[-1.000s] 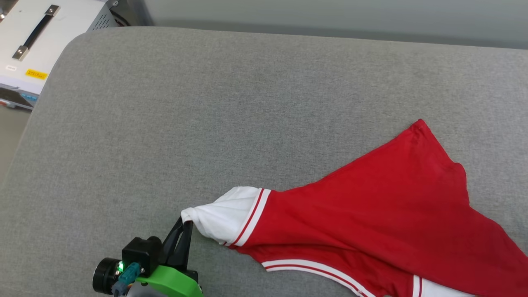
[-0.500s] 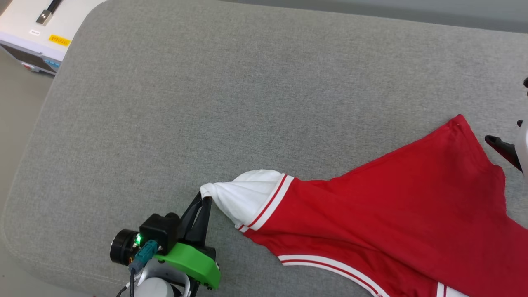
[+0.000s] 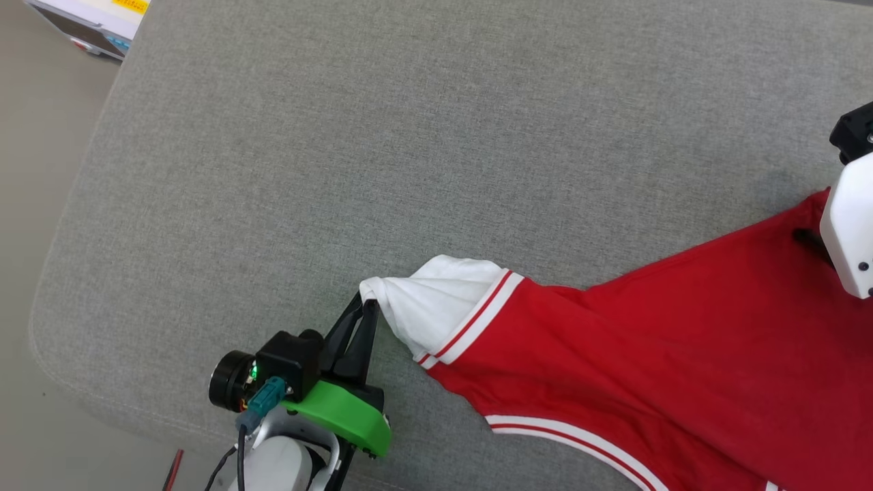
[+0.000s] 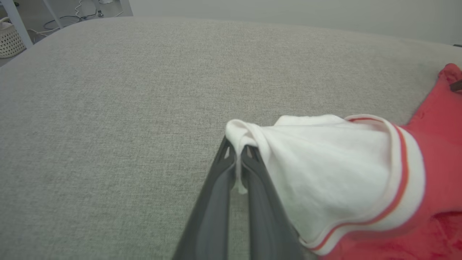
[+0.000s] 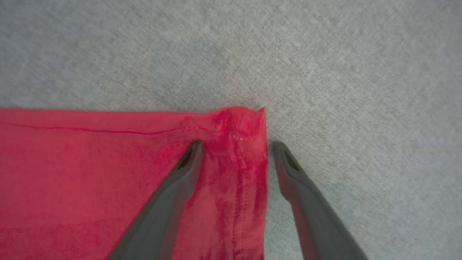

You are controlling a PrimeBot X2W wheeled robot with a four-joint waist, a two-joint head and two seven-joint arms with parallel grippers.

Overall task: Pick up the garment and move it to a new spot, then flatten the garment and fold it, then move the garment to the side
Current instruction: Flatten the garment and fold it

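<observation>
Where the two dark fingers of the left gripper (image 4: 236,151) press together, a pinch of white cloth is clamped between them: the cuff end of a short sleeve (image 4: 325,162), bunched into a cone at the tips and widening toward its red-and-white striped trim; the right gripper (image 5: 234,146) holds its jaws wide apart and grips nothing, one finger (image 5: 173,187) over red cloth and the other over bare grey fabric, with a stitched corner of the hem lying between the tips; whether those tips touch the cloth cannot be told. The garment (image 3: 648,341), a red shirt, lies on the right half of a grey cushion (image 3: 341,170), drawn out from the pinched sleeve at lower centre of the head view to the corner at the right edge, under the right arm's white casing (image 3: 849,232); a second striped band (image 3: 559,436) curves along its near side. Behind the left fingers sit a green mount (image 3: 341,416) and a black camera (image 3: 228,382); past the cushion's rounded left corner, a white box with a yellow label (image 3: 102,24) stands on the tan floor; a woven basket (image 4: 9,39) shows beyond the far edge.
</observation>
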